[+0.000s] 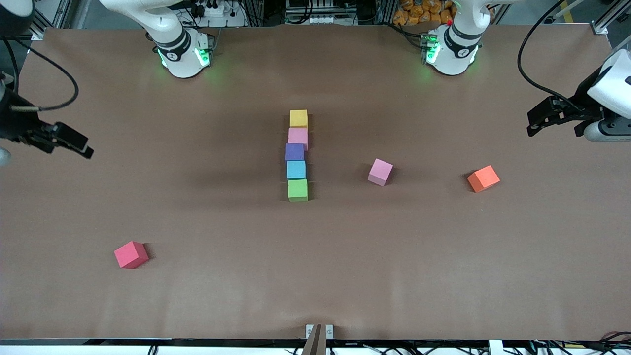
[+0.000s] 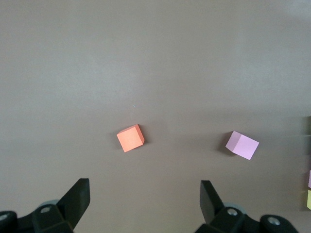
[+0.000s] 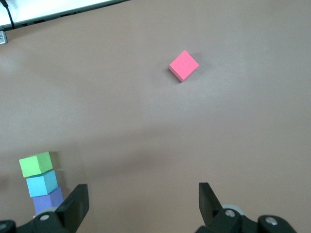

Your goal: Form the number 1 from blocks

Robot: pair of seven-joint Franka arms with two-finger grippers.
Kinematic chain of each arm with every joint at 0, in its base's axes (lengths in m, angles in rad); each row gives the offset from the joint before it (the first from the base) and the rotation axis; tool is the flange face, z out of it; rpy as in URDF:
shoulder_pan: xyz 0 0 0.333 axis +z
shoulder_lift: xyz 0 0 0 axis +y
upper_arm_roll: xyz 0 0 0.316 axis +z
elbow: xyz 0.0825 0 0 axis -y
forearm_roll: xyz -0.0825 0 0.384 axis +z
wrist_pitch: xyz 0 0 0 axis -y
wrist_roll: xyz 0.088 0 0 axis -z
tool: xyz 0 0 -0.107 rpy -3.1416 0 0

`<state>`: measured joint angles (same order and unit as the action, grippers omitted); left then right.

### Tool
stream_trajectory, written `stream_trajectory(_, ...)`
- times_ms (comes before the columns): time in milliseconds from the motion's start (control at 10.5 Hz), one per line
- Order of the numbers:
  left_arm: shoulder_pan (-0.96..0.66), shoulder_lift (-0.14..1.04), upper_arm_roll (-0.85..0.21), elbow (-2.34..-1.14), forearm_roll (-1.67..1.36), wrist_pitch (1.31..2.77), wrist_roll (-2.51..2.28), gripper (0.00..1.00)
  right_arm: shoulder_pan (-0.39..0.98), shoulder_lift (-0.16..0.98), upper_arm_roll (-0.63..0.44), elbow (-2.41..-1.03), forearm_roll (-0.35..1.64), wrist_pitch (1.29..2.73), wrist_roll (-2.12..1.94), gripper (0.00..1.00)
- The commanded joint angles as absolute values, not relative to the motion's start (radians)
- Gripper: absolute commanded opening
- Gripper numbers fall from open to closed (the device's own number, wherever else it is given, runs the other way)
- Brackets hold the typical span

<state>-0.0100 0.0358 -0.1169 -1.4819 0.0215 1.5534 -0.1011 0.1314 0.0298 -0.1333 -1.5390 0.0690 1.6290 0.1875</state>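
Yellow-to-green blocks (image 1: 297, 155) aligned; grippers open

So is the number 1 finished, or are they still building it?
It looks essentially done: the yellow block, pink block, purple block, light blue block and green block form one slightly uneven column. Nothing is in hand: the left hand and right hand wait open at the table's ends. A light pink cube, an orange cube and a red cube lie loose.
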Motion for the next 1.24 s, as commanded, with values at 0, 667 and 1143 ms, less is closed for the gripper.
stream_trajectory(0,-0.017,0.046,-0.12,-1.453,0.02,1.528,-0.09,1.0,0.066,-0.026,-0.103,-1.585,0.043,1.589,0.195,1.0)
stream_trajectory(667,-0.015,0.046,-0.12,-1.454,0.006,1.528,-0.092,1.0,0.058,-0.025,-0.107,-1.585,0.04,1.575,0.161,1.0)
stream_trajectory(1143,-0.015,0.046,-0.12,-1.456,0.006,1.528,-0.092,1.0,0.067,-0.025,-0.107,-1.585,0.04,1.563,0.163,1.0)
